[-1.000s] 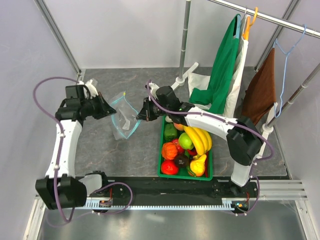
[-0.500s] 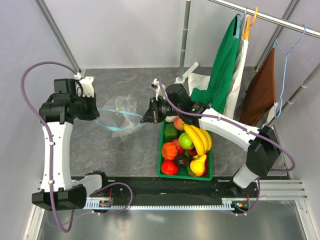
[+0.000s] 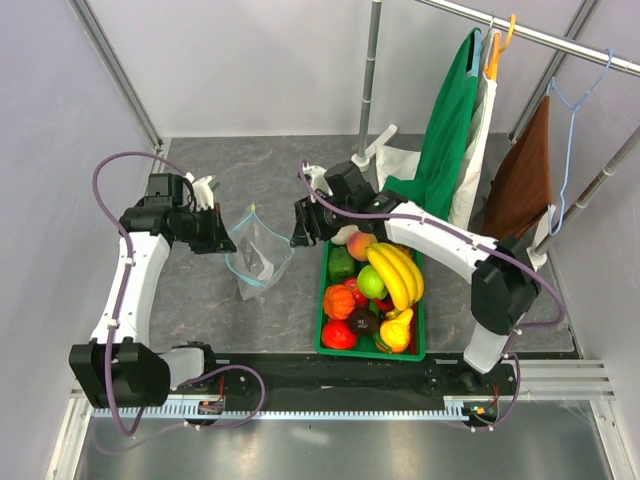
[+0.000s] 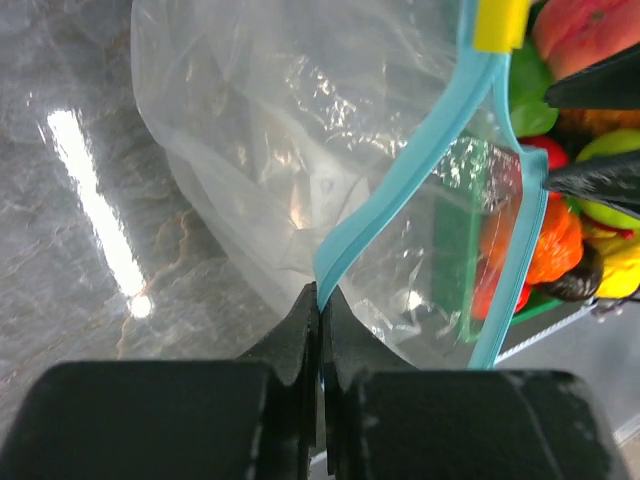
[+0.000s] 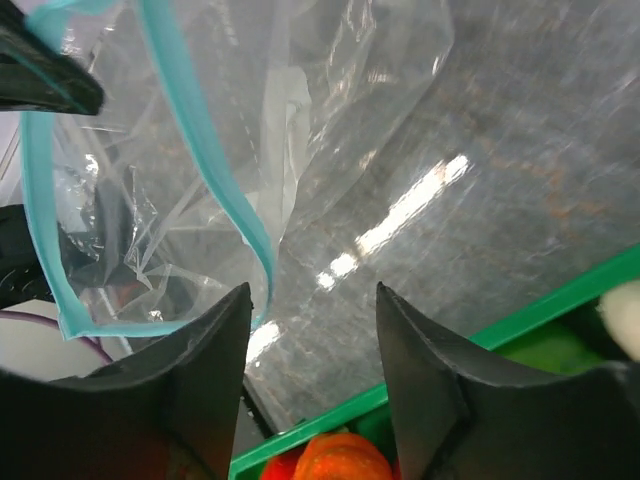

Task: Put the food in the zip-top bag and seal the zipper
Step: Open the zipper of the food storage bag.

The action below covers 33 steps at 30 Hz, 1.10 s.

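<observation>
From my station the largest thing is the grey table [image 3: 300, 170]. On it the green crate [image 3: 372, 355] sits just behind and to the outer side of my right fingers. All of the food [image 3: 375, 290] that I can see is piled in that crate, and none of it is in the bag.

The zip-top bag [image 3: 258, 255] hangs in the space between my two grippers. It runs out from the left fingertips and sags toward the table, and I can't tell whether its lower corner touches down.

The left gripper [image 4: 318, 310] is pinched tight on the zipper [image 4: 400, 190], with the teal strip coming straight up out of the closed tips. The right gripper [image 5: 312, 300] has its fingers spread with nothing between them. The other run of the strip curves just ahead of its left finger without touching it.

I judge the bag to be feather-light, limp and slick, so the film would slide or crumple in a pinch. The thicker strip is the only sensible place to hold it, and a second hold opposite my left fingers should keep the mouth open. The toy pieces look hard, glossy and rounded, so they would be likely to squirt out of a grip. I would take each one across its narrow middle.

A small yellow slider tab [image 4: 500, 20] rides on the strip, far out beyond the left fingertips.
</observation>
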Each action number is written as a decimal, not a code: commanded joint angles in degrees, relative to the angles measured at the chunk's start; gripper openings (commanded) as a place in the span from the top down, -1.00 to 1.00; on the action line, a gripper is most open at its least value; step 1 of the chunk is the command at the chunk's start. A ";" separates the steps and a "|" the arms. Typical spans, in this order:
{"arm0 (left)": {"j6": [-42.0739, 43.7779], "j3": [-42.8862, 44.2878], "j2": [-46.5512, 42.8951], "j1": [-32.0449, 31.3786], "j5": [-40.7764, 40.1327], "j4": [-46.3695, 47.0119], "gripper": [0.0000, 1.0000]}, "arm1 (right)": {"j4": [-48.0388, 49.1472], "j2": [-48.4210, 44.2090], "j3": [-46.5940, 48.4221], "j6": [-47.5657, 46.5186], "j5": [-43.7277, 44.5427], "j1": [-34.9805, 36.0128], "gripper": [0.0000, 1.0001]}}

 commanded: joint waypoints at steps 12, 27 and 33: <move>-7.62 -3.30 -1.40 -1.49 1.23 9.16 0.96 | -23.70 -24.12 -3.19 -35.13 4.52 -0.95 -0.73; -7.45 -4.27 -2.28 -3.69 0.79 9.43 0.96 | -18.13 -21.58 -14.71 -46.30 14.00 12.58 -0.96; -7.27 -4.62 -2.28 -3.69 0.61 9.69 0.96 | -15.92 -18.33 -15.16 -47.80 14.46 14.61 -0.96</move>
